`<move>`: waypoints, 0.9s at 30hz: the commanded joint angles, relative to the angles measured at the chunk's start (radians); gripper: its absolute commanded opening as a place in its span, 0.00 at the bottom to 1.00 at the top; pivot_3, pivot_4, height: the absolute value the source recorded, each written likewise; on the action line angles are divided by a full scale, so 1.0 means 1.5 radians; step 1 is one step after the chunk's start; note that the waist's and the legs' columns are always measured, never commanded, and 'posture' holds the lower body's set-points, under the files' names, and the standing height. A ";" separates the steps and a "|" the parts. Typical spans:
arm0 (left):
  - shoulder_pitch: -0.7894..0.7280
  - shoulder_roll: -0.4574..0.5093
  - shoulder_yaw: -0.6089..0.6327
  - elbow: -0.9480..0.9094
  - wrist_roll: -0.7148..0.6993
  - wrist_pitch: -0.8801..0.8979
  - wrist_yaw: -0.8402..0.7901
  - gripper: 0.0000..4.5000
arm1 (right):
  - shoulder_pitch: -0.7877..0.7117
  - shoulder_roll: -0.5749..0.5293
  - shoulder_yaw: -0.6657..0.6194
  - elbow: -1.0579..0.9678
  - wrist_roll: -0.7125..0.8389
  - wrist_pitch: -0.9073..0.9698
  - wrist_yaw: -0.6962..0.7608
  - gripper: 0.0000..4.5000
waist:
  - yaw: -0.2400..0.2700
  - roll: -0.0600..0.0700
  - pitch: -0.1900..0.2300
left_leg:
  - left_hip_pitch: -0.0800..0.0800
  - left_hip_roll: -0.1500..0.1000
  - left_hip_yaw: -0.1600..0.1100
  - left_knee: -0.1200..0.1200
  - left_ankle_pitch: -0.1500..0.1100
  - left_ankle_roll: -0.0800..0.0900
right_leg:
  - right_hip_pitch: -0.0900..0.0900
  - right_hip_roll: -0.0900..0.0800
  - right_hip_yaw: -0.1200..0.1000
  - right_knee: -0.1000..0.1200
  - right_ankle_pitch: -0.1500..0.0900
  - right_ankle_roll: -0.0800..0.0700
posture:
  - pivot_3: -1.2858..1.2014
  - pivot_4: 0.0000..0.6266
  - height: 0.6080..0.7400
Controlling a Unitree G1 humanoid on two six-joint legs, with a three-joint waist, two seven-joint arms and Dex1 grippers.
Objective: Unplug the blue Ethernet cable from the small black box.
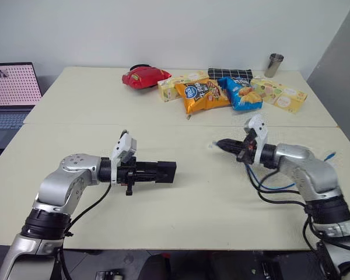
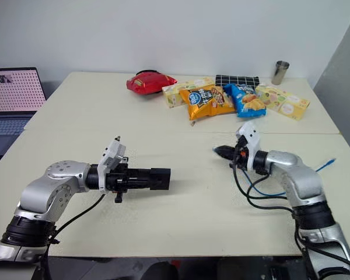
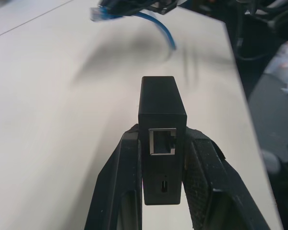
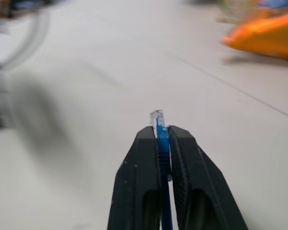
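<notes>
the left pincer is clamped on the small black box, its port empty. the right pincer pinches the blue cable just behind its clear plug, well apart from the box above the surface. risk now: the slack loop beside the right arm could snag, or a loosened grip could drop the box.
</notes>
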 commanded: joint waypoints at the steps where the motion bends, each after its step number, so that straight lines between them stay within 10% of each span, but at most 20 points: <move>1: 0.004 -0.008 0.023 -0.004 0.014 -0.026 0.029 0.17 | -0.011 0.021 0.000 0.037 -0.078 -0.070 -0.066 0.01 | 0.000 0.000 0.000 | -0.001 0.000 0.000 0.000 0.000 0.000 | -0.001 0.000 0.000 0.000 0.000 0.000 | 0.52 0.24 1.00; 14: -0.050 -0.126 0.095 0.223 0.204 -0.290 0.377 0.17 | 0.033 -0.040 0.050 -0.252 0.037 0.035 0.154 0.77 | 0.001 -0.001 0.000 | -0.002 0.000 0.000 0.001 0.000 0.000 | -0.003 0.000 0.000 0.001 0.000 0.000 | 0.52 0.24 1.00; 25: -0.121 -0.200 0.139 0.520 0.250 -0.511 0.524 0.17 | -0.017 -0.006 0.074 -0.267 0.029 0.065 0.146 0.77 | 0.002 -0.002 0.000 | -0.002 0.000 0.000 0.001 0.000 0.000 | -0.004 -0.001 -0.001 0.004 0.000 0.000 | 0.52 0.24 1.00; 27: -0.114 -0.202 0.147 0.531 0.241 -0.506 0.524 0.33 | -0.018 -0.005 0.073 -0.267 0.028 0.067 0.145 0.78 | 0.001 -0.002 0.000 | -0.002 0.000 0.001 0.001 0.000 0.000 | -0.004 -0.001 -0.001 0.005 0.000 0.000 | 0.52 0.24 1.00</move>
